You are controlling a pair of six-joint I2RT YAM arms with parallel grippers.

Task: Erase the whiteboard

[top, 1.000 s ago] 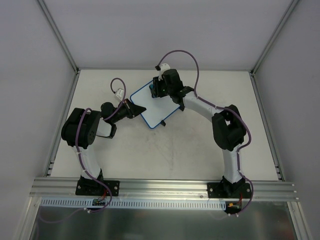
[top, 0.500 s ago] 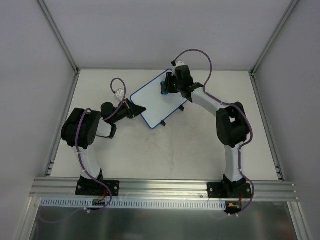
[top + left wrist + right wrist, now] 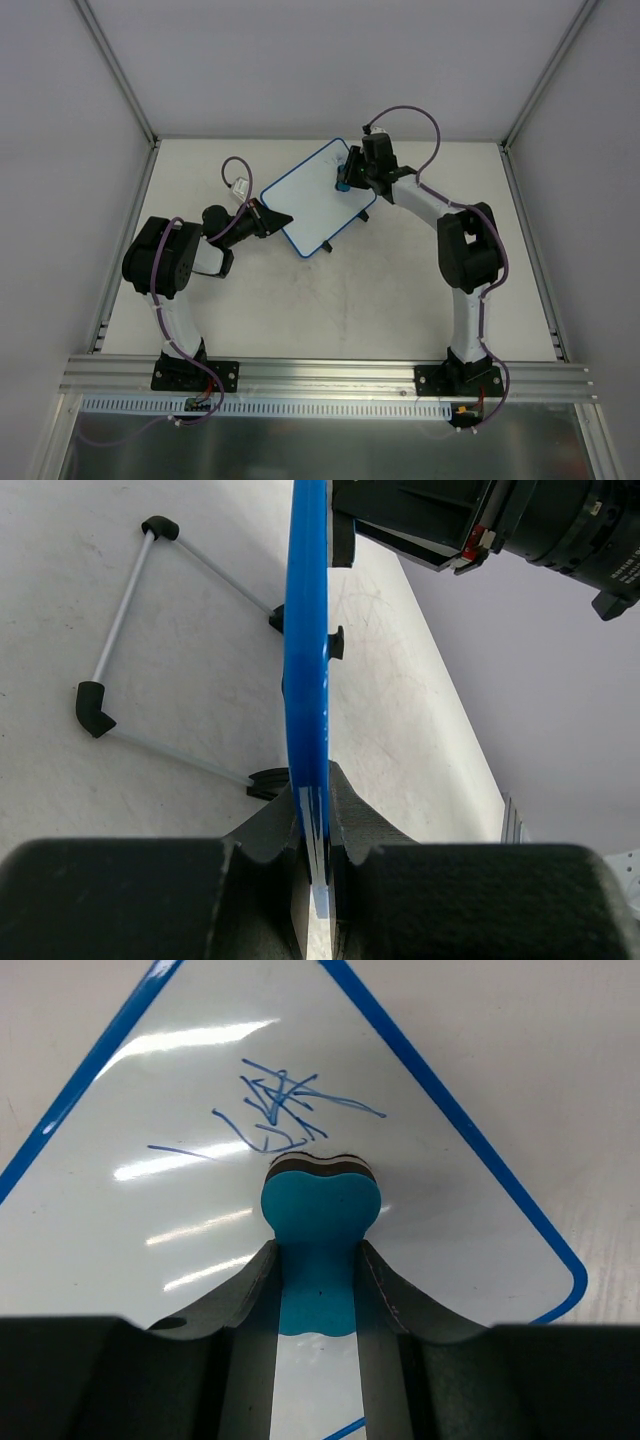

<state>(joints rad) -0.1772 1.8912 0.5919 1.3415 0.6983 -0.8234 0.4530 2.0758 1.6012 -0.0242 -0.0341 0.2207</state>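
Whiteboard [image 3: 300, 205] was pinched edge-on by L gripper [image 3: 318, 865]
R gripper [image 3: 318, 1260] squeezed blue eraser [image 3: 318, 1205] on the board, just below the scribble [image 3: 280, 1110].

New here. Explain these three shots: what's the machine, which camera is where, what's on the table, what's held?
Two small robot arms are bolted at the near edge of a white table. The overhead picture looks down from above and behind them: left arm on the left, right arm on the right. The other two pictures come from a camera on each wrist, looking along its own jaws. On the table is one whiteboard with a blue rim. The left jaws are clamped on its edge; its wire stand shows beside it. The right jaws hold a blue eraser against the board, right next to a blue scribble.
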